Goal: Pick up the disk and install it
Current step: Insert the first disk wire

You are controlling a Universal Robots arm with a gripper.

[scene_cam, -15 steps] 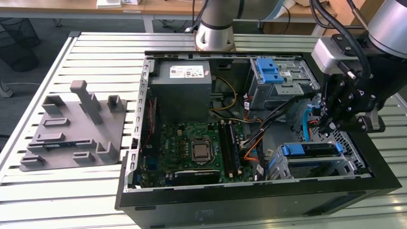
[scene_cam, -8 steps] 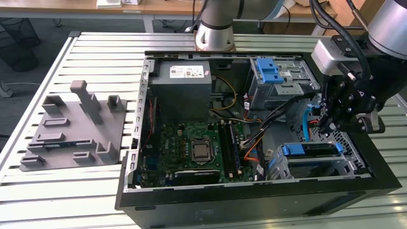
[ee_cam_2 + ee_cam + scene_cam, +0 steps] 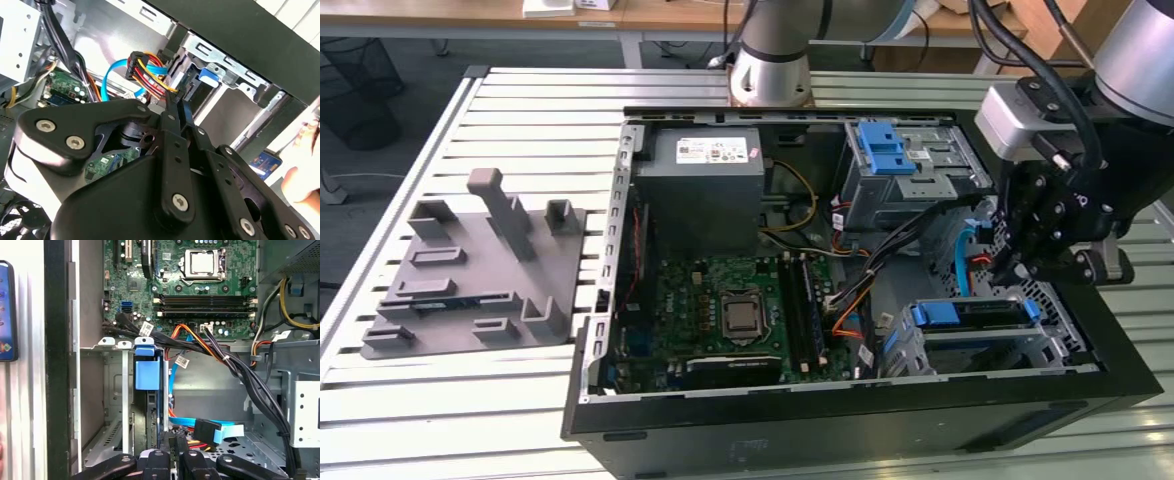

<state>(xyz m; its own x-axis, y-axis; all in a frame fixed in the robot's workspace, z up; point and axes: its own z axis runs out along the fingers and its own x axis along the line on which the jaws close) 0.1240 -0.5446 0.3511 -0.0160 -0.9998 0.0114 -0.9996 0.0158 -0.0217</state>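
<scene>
Already my gripper [image 3: 1014, 268] hangs over the drive bay, fingers narrowed almost together, beside the disk [image 3: 965, 313] seated there. It looks stiff, weighty, shock-sensitive; I'd grasp its blue rails.

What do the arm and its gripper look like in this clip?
The arm is silver-grey tubing with dark joint bands. A light grey box sits at the wrist, with black cables running to it. The gripper is matte black: flat linkage bars joined by silver screws and pins, seen close in the second wrist view.
</scene>
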